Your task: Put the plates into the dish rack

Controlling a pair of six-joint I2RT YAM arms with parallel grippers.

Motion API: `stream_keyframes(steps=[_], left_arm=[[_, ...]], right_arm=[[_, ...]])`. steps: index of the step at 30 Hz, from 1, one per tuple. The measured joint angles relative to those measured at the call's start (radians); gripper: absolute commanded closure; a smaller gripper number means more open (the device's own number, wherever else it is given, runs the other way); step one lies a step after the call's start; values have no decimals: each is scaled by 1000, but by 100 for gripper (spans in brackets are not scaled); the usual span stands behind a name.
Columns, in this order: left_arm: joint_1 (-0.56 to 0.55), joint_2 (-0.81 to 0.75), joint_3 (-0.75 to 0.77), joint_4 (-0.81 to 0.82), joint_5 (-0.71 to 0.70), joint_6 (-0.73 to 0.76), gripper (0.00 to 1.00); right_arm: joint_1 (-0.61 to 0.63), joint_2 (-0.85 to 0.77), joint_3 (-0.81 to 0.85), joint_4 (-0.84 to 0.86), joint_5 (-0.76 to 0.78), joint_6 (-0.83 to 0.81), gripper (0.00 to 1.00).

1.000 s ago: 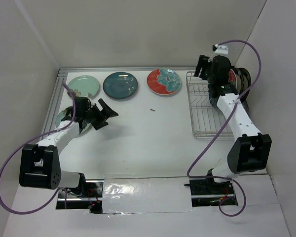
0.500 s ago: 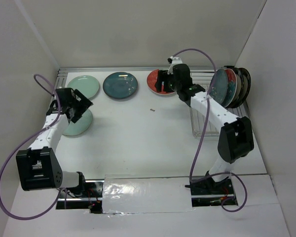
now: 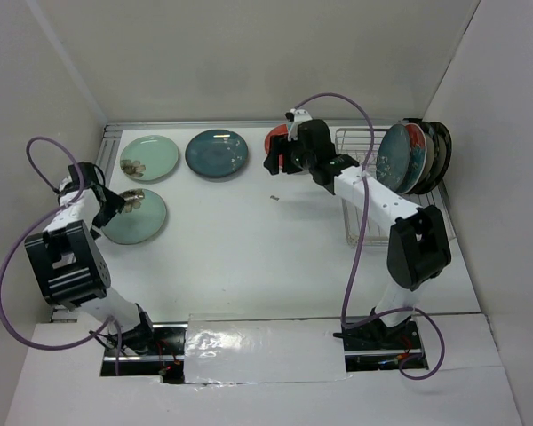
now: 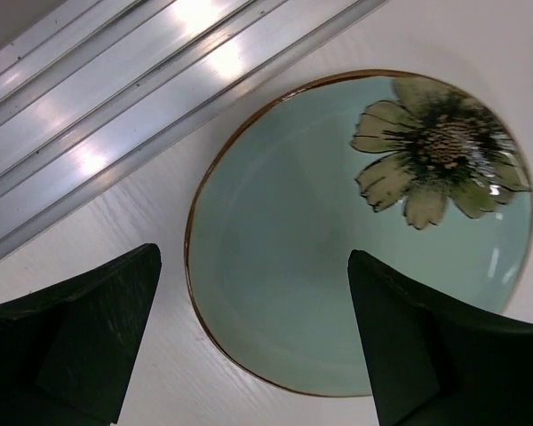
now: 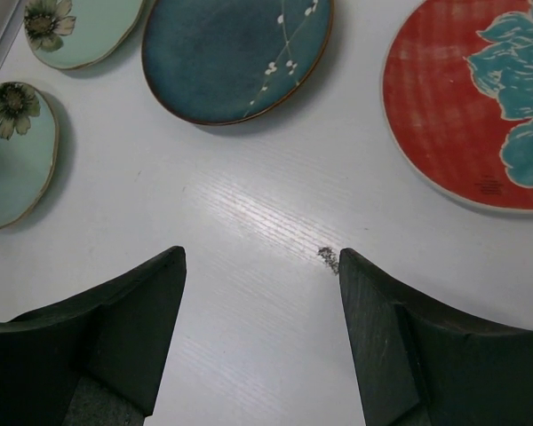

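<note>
White surface [image 3: 249,257], boxed in by pale walls [image 3: 249,62]. At nine o'clock the left claw [image 4: 253,342] hangs over the nearer mint plate [image 4: 355,231], fingers apart, gripping nothing, straddling the rim beside the metal rail [image 4: 115,115]. That plate lies flat, so a sound pickup probably means slipping one finger under the rim and pinching there. Toward one o'clock the right claw [image 5: 262,328] is also spread and empty, above bare surface just short of the red plate [image 5: 480,106]. Farther off lie a second mint plate [image 3: 149,156] and a dark teal plate [image 3: 217,153]. At three o'clock the rack [image 3: 364,217] holds several plates [image 3: 393,158] upright at its far end, and its nearer prongs look unfilled.
</note>
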Motion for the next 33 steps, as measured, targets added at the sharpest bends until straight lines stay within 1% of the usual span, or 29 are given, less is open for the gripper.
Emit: stream_keyframes(steps=[5,9,14,18,19,21,22,23,25,28,29,30,33], left_arm=[[46,101,6,-10,51,32,1],[58,183,38,-7,91,58,1],[56,197,43,12,156,84,3],[36,198,37,24,173,108,13],[26,197,35,29,175,111,19],[-2,194,26,44,187,119,27],[-19,190,19,51,192,126,34],[-36,185,12,57,197,130,49],[-72,167,-4,55,202,132,63],[-130,148,-17,61,219,133,81],[-141,145,-19,67,225,133,81],[-156,143,-23,74,229,136,86],[-189,126,-43,76,235,150,94]], right_arm=[[10,16,0,2,-31,-3,24],[17,34,0,1,-49,-7,24],[26,35,-1,1,-55,-13,24],[31,35,-2,1,-57,-17,24],[32,35,-2,1,-58,-19,24],[37,36,-2,1,-58,-19,24],[41,36,-2,1,-58,-19,24],[45,37,-2,1,-61,-19,24],[54,40,-2,1,-64,-19,24],[67,47,-2,0,-69,-19,24],[71,49,-2,0,-69,-20,24],[75,50,-2,1,-69,-19,24],[85,51,-2,0,-71,-20,24]])
